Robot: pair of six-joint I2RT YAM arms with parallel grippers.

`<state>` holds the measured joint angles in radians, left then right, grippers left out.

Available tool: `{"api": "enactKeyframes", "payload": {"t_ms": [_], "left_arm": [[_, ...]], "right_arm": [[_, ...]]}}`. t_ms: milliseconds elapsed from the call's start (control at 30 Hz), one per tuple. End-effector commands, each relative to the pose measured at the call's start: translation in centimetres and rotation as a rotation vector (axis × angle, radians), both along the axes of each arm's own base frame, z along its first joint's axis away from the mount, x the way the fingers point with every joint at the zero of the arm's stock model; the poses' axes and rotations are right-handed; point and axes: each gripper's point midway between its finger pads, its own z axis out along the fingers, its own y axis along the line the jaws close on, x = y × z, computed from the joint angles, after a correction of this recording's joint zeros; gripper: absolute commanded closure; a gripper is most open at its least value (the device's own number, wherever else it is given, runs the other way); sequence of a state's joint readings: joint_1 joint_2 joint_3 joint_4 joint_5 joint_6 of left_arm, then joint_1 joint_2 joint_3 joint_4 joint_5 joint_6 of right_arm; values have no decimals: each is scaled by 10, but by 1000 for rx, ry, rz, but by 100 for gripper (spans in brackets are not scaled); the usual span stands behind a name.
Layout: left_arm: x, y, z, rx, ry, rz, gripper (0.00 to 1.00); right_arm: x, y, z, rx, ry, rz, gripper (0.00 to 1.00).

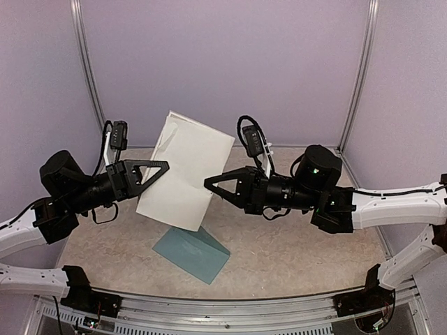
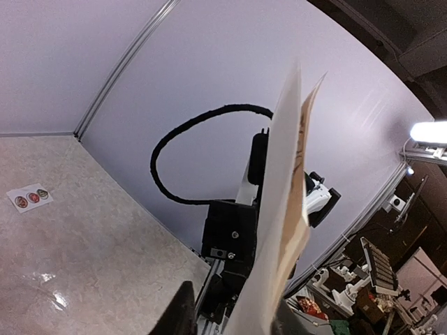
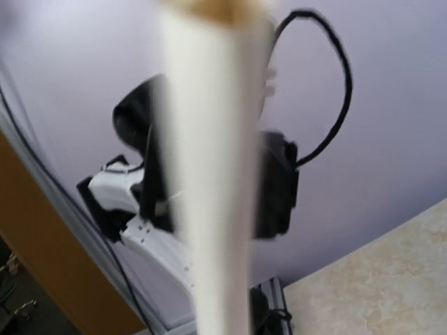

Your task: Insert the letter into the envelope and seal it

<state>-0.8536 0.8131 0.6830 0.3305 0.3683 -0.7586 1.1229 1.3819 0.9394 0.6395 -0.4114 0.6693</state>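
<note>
R gripper point(image 1: 209, 183) is closed on the right edge of the letter point(image 1: 185, 167), held up in air btw both arms, white back to top cam. L gripper point(image 1: 165, 167) meets its left edge; if it pinches, I cannot tell. The envelope point(image 1: 192, 252) lies flat on table point(image 1: 293, 244) below it.

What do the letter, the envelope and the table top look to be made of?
The letter: thin matte paper, white back, bending while held up. The envelope: matte teal paper, flat, crisp edges. The table top: hard, beige, marbled, probably laminate; glare shows slight sheen.
</note>
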Motion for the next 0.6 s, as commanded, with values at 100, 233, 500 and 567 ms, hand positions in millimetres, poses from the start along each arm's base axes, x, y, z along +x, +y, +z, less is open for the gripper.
{"api": "enactKeyframes", "payload": {"t_ms": [100,233,500,567], "left_arm": [[-1,3,4,-35,-11,12,4],[-7,5,7,-79,-15,6,1],[-17,-19,6,-121,-6,-43,1],[-16,-24,9,-140,-9,-47,1]], "right_arm": [[19,-15,35,176,-14,-154,100],[29,-21,53,253,-24,-220,100],[29,-13,73,323,-41,-203,100],[28,-12,73,335,-33,-192,100]]}}
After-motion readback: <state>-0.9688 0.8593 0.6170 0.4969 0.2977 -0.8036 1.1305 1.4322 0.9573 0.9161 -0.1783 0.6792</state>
